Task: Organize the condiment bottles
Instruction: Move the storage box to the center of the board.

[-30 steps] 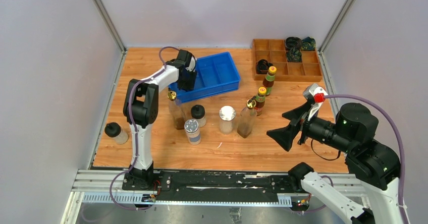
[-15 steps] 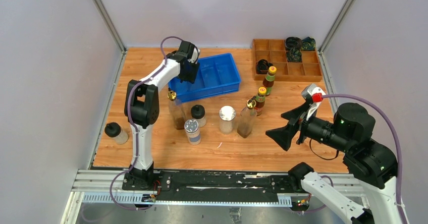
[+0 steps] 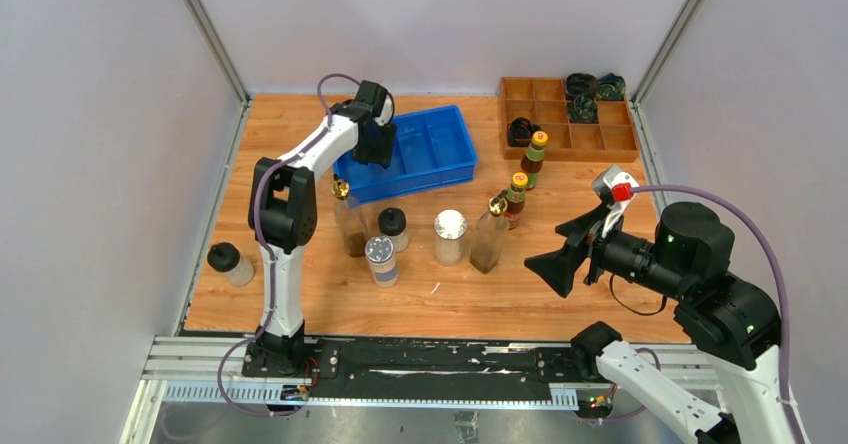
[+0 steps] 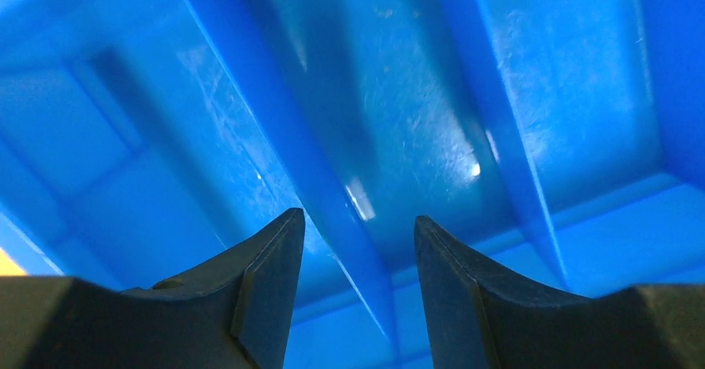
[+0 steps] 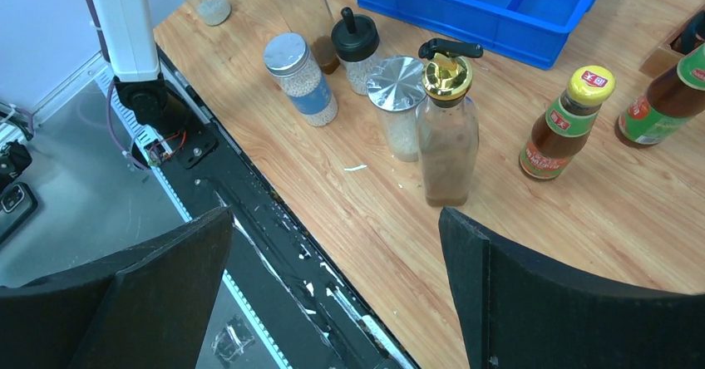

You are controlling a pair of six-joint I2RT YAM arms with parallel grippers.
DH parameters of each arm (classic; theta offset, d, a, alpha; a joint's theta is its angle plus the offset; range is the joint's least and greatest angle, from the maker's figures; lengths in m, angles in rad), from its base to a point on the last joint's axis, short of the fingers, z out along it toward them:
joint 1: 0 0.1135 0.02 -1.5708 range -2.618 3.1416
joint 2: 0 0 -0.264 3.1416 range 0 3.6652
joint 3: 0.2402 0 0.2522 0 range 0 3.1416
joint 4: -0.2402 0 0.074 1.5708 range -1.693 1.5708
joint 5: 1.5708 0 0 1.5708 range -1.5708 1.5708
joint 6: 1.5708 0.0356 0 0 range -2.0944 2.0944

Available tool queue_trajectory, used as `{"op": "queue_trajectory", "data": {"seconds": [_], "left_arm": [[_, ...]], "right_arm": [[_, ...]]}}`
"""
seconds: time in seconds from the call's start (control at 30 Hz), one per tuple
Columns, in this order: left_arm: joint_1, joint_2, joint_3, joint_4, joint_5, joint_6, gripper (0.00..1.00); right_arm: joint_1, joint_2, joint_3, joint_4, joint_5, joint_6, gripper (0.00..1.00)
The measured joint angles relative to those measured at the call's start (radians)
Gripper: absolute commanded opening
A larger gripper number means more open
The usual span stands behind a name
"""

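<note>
The condiment bottles stand loose on the wooden table in front of the blue bin (image 3: 425,149). They are two gold-spouted cruets (image 3: 349,221) (image 3: 488,236), two silver-lidded shakers (image 3: 381,261) (image 3: 450,237), two black-capped jars (image 3: 393,228) (image 3: 229,263) and two yellow-capped sauce bottles (image 3: 516,199) (image 3: 534,158). My left gripper (image 3: 378,151) reaches down into the bin's left end. Its jaws are open, astride a blue divider wall (image 4: 332,194) without touching it. My right gripper (image 3: 562,256) hovers wide open and empty right of the nearer cruet (image 5: 447,136), near the table's front edge.
A wooden compartment tray (image 3: 600,142) with dark coiled items (image 3: 581,86) sits at the back right. Grey walls and metal posts enclose the table. The black rail (image 3: 400,359) runs along the front edge.
My left gripper has opened and shifted slightly toward the back at the bin's left end. My right arm has drifted a little to the left. No bottle has moved.
</note>
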Motion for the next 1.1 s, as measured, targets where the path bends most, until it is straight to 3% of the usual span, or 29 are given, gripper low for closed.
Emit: {"op": "queue_trajectory", "data": {"seconds": [0.2, 0.3, 0.4, 0.87, 1.1], "left_arm": [[0.000, -0.007, -0.083, -0.008, -0.015, -0.048, 0.54], [0.000, -0.014, -0.110, -0.006, -0.037, -0.076, 0.19], [0.000, -0.014, -0.109, -0.005, -0.040, -0.110, 0.00], [-0.001, 0.001, -0.087, 0.000, -0.020, -0.136, 0.00], [-0.002, -0.039, -0.150, 0.024, -0.021, -0.150, 0.00]], "right_arm": [[0.000, 0.003, -0.010, 0.000, 0.000, -0.003, 1.00], [0.000, 0.003, -0.013, 0.000, 0.000, -0.004, 1.00], [0.000, 0.003, -0.023, 0.002, 0.000, -0.006, 1.00], [0.000, -0.012, -0.068, 0.004, 0.005, -0.008, 1.00], [0.000, -0.011, -0.080, 0.021, 0.004, -0.007, 1.00]]}}
